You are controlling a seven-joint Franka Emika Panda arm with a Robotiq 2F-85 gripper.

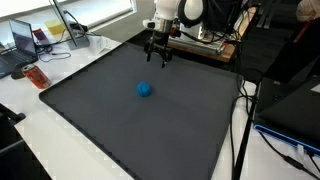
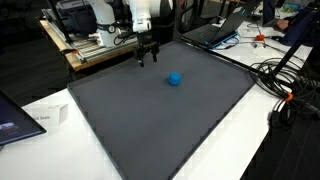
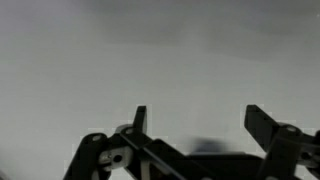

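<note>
1. Nearest in both exterior views: dark mat (image 1: 120,130) (image 2: 150,130), covering most of the table.
2. Further in, just above frame centre: blue ball (image 1: 145,89) (image 2: 174,79), resting on the mat, touched by nothing.
3. Beyond it, toward the upper middle: gripper (image 1: 157,58) (image 2: 147,57), open and holding nothing, hanging by the mat's far edge, apart from the ball.
4. Along the bottom of the wrist view: gripper (image 3: 197,115) again, fingers spread wide over grey mat.
5. Farthest, upper left of an exterior view: laptop (image 1: 20,40).

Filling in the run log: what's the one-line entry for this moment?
jaws: open, empty | position: above dark mat, near its edge | nearest: blue ball, apart, resting on mat
</note>
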